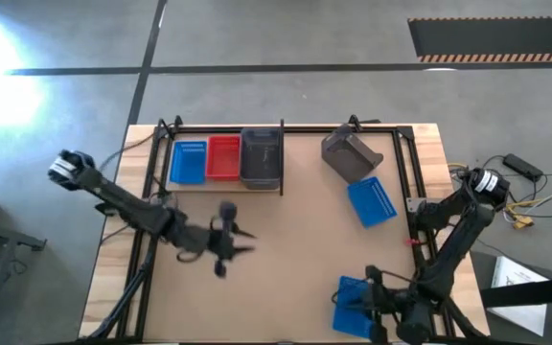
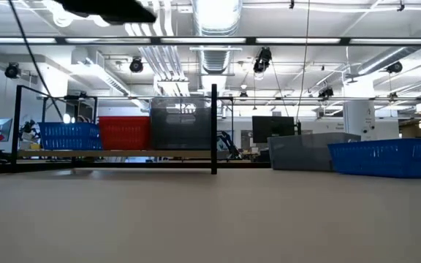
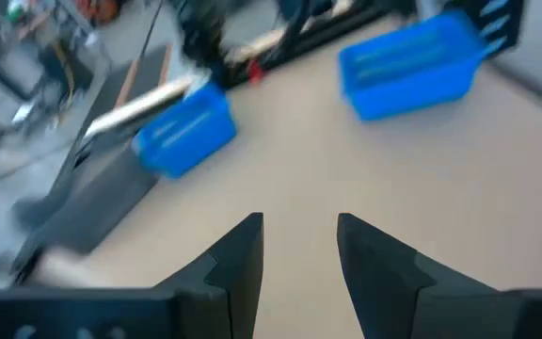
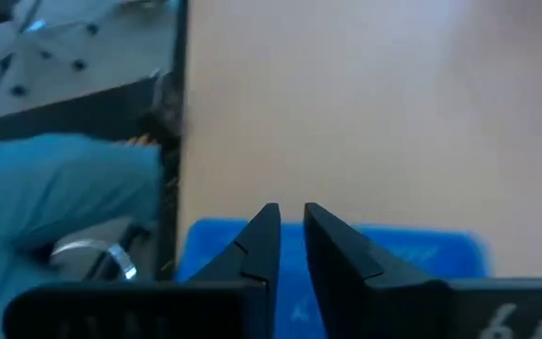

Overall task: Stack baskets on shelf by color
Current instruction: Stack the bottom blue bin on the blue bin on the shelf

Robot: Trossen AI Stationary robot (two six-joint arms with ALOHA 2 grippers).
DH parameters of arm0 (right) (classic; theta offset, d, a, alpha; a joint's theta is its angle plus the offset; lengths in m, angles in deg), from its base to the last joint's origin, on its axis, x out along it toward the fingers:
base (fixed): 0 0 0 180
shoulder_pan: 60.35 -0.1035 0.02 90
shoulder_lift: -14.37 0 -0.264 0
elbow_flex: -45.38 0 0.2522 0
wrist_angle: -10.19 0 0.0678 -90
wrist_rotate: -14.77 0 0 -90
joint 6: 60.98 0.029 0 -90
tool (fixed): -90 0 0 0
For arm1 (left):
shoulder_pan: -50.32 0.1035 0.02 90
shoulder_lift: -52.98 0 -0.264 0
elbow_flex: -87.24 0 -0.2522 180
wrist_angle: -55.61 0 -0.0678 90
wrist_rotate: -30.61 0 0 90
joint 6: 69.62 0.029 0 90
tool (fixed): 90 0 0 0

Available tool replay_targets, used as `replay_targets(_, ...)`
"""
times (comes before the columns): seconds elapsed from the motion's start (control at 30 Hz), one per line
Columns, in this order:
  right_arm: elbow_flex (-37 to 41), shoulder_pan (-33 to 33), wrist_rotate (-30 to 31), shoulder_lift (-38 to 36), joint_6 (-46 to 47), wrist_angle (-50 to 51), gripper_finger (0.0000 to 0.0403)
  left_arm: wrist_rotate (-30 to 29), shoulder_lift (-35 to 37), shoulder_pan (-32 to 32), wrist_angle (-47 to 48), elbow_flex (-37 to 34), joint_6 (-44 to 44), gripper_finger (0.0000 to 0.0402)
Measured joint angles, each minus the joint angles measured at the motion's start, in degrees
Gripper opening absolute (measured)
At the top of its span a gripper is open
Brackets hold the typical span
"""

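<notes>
Shelf (image 1: 257,187): I count one blue (image 1: 188,162), one red (image 1: 222,158), one grey basket (image 1: 261,156).
Surface (image 1: 286,240): two blue (image 1: 372,201), one grey (image 1: 351,153).
Left hand (image 1: 242,241): fingers apart, empty.
Right hand (image 1: 360,299): fingers nearly together over a blue basket (image 1: 348,305).

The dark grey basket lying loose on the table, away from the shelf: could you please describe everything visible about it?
The dark grey basket is rectangular, seemingly plastic, and empty. It sits askew near the table's far edge, right of the shelf, apparently tipped rather than flat. A blue basket lies just in front of it; whether they touch is unclear. No gripper is near it.
</notes>
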Motion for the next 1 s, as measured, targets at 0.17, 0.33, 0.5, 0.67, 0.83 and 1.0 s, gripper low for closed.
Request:
replay_targets(0.17, -2.1, -2.1, -4.8, 4.1, 1.2, -2.6, 0.0093, -0.6, -12.6, -5.1, -16.6, 0.2, -0.4, 0.0122)
replay_targets(0.33, -7.6, -2.1, -6.0, 9.5, -4.2, 0.2, 0.0157, -1.0, -24.2, -7.8, -26.3, 3.3, -0.5, 0.0122)
replay_targets(0.5, -18.9, -2.1, -6.7, 15.6, -2.3, 17.2, 0.0183, -1.8, -33.1, -9.6, -28.4, 10.1, -0.6, 0.0122)
replay_targets(0.67, -31.7, -2.1, -10.2, 23.2, 0.3, 31.1, 0.0171, -1.7, -38.5, -11.3, -28.2, 17.3, -0.5, 0.0122)
replay_targets(0.83, -41.3, -2.1, -16.2, 31.5, 2.5, 41.3, 0.0154, -2.8, -39.8, -13.9, -28.0, 20.6, -0.1, 0.0122)
replay_targets(1.0, -50.7, -2.1, -16.8, 38.5, 9.6, 56.5, 0.0132, -10.9, -39.6, -18.4, -27.9, 20.9, -0.4, 0.0122)
